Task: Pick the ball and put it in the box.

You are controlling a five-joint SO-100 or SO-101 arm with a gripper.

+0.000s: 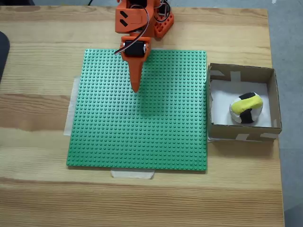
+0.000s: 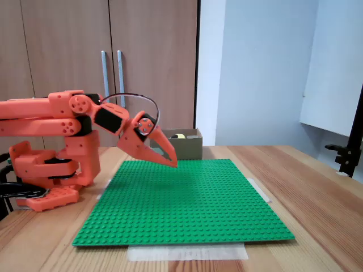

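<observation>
The ball (image 1: 246, 108), yellow with black and white patches, lies inside the box (image 1: 241, 133) at the table's right side in a fixed view from above. From the side, in a fixed view, only the ball's top (image 2: 180, 136) peeks over the brown box wall (image 2: 187, 146). My orange gripper (image 1: 135, 87) is shut and empty, pointing down over the upper middle of the green studded baseplate (image 1: 137, 137), well left of the box. The side view shows its tip (image 2: 172, 163) hovering just above the plate.
The arm's orange base (image 2: 51, 170) sits at the back edge of the wooden table (image 1: 38, 189). Tape strips hold the baseplate down. Wooden cabinet doors (image 2: 113, 56) stand behind the table. A dark object (image 1: 2, 52) pokes in at the left edge.
</observation>
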